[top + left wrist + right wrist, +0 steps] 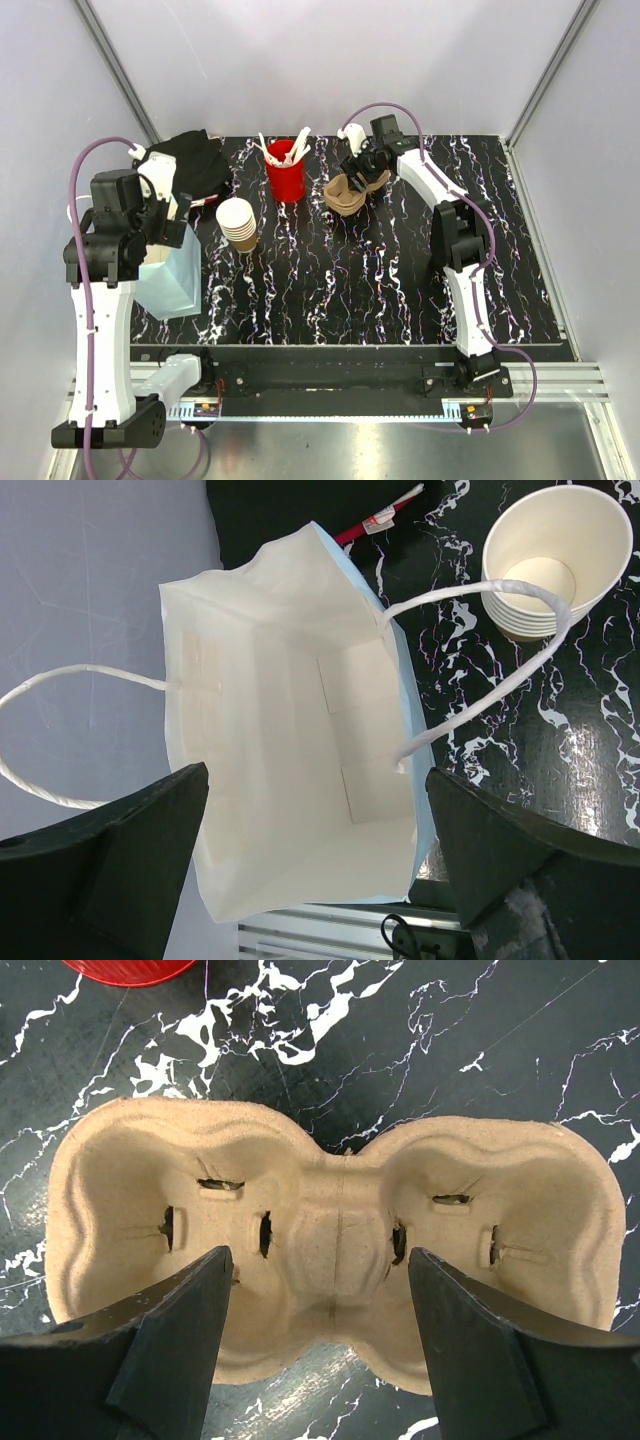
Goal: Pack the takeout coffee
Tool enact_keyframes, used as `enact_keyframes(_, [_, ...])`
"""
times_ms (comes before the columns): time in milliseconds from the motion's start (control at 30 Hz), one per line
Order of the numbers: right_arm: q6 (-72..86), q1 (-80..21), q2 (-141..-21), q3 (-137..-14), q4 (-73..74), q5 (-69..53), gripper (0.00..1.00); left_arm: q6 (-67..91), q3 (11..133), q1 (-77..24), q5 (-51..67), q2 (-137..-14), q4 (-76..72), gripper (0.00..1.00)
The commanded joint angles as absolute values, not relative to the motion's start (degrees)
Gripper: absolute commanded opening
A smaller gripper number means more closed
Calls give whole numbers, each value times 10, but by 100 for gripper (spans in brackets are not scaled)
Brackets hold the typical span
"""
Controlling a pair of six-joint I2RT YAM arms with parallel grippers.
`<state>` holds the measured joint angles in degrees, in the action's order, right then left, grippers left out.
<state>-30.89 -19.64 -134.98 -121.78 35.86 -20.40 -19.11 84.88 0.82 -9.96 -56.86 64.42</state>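
Worktop: black slab with white marble veining, glossy.

Takeout coffee cups: tan kraft paper, tapered, rolled rims, white inside. A nested stack rather than a single cup, standing mouth up on the far left part of the worktop, between the paper bag and the red cup. It touched neither end effector. Only the white base showed inside the top cup.

Paper bag: pale blue outside, matte white inside, creased flat panels, two twisted white paper-cord handles. It stood open at the left edge, just left of the cup stack. Only its own walls and base showed inside.

Left end effector: hung over the bag mouth, fingers wide apart, gripping nothing.

Cup carrier: brown moulded pulp, rough and fibrous, with two rounded wells joined by a raised middle ridge and short slits in the well walls. It lay on the far centre-right of the worktop; both wells showed bare pulp.

Right end effector: fingers apart, one over each well, straddling the middle ridge. Could not tell whether they touched the pulp.

Red cup: smooth plastic, just left of the carrier, holding white utensils that stuck out of the top.

Black fabric item: soft, crumpled, at the far left, behind the bag.
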Motion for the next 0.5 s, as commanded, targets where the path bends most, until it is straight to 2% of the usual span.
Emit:
enact_keyframes(0, [-323,-201,-1354,-1217,352,-195,75,-192,846,10,-85,-572,626,99])
enact_keyframes(67, [-323,-201,-1357,-1220,352,-195,75,-192,844,10,-84,-572,626,99])
enact_keyframes(467, [-314,-202,-1359,-1237,352,-200,53,-188,837,9,-84,-570,624,99])
